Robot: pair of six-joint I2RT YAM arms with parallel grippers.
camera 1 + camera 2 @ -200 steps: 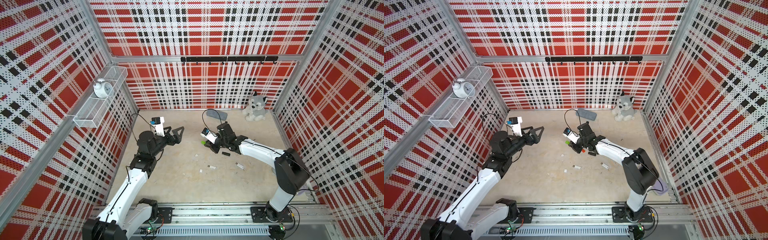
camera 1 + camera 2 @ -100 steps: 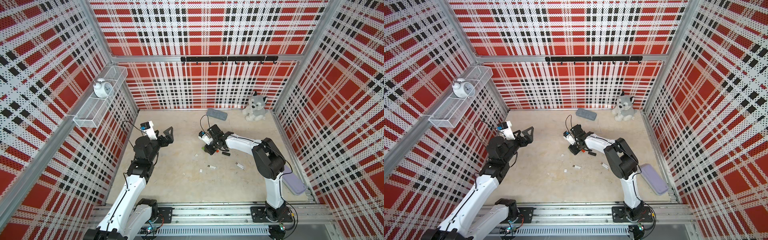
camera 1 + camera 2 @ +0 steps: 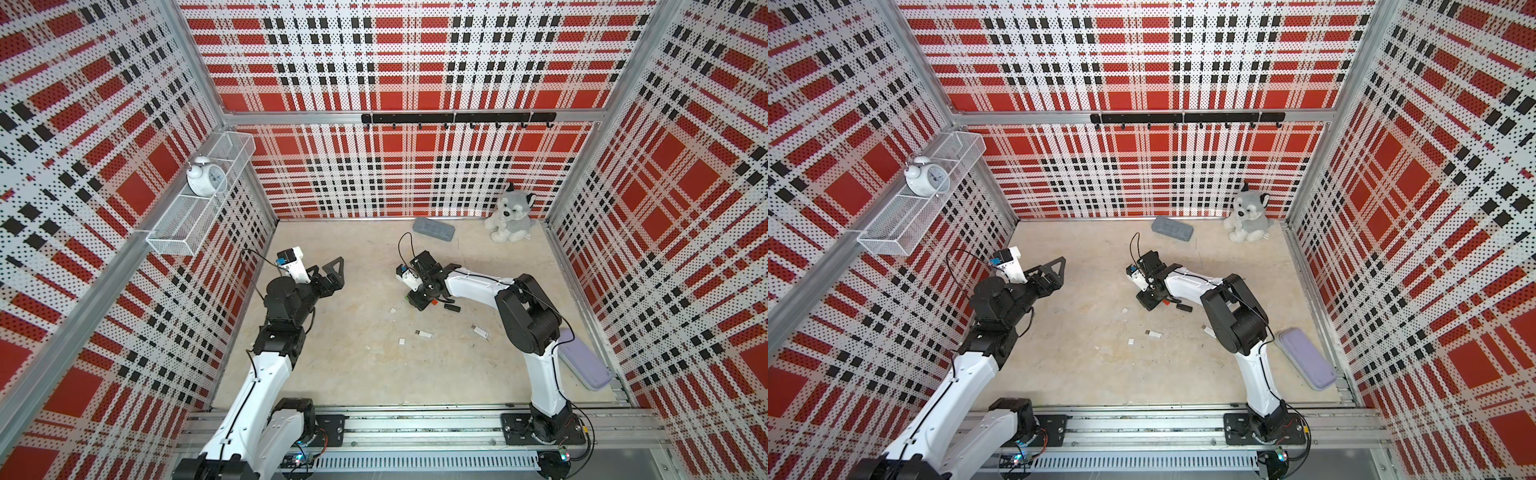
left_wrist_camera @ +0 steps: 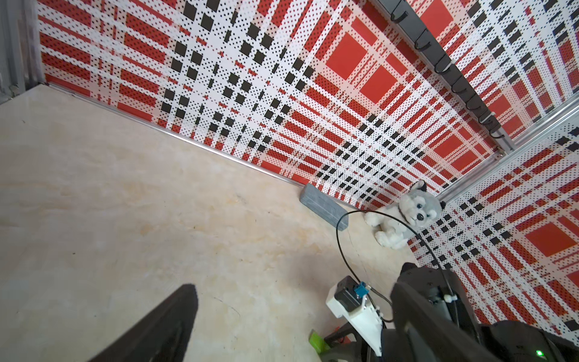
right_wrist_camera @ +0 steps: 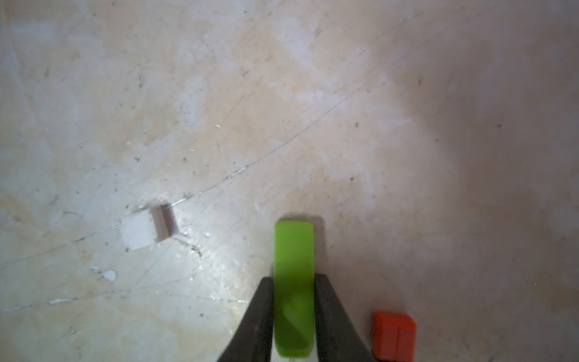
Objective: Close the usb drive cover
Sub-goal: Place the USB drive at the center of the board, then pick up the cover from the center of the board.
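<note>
- Right claw (image 5: 293, 279) is closed on the green drive (image 5: 294, 250). Both black fingers (image 5: 260, 319) lie flat against its long sides, and its rounded end projects past the tips.
- Green drive sits low at the bench (image 3: 353, 365), about mid-bench and toward the back, beneath the claw in both top views. A green edge also shows in the left wrist view (image 4: 318, 341). Contact with the bench cannot be confirmed, and the cover's state cannot be told.
- Red piece (image 5: 394, 337) lies on the bench just beside one finger, apart from the green drive.
- White piece (image 5: 139, 230) lies on the bench on the opposite side, near the claw but clear of it.
- Black drive (image 3: 452, 308) lies just past the red piece, on the side away from the claw.
- White drive (image 3: 423, 333) and a second white drive (image 3: 480, 331) lie farther toward the front, apart from each other. A small white bit (image 3: 402, 341) lies near the former.
- Left claw (image 3: 334, 276) is spread wide with nothing in it. It is raised over the bench's left side, well apart from the green drive.
- Grey case (image 3: 434, 229) and plush husky (image 3: 510, 216) sit by the back wall.
- Purple case (image 3: 584, 365) lies at the bench's right edge.
- Clock (image 3: 205, 180) stands in the wire basket (image 3: 178, 241) on the left wall.
</note>
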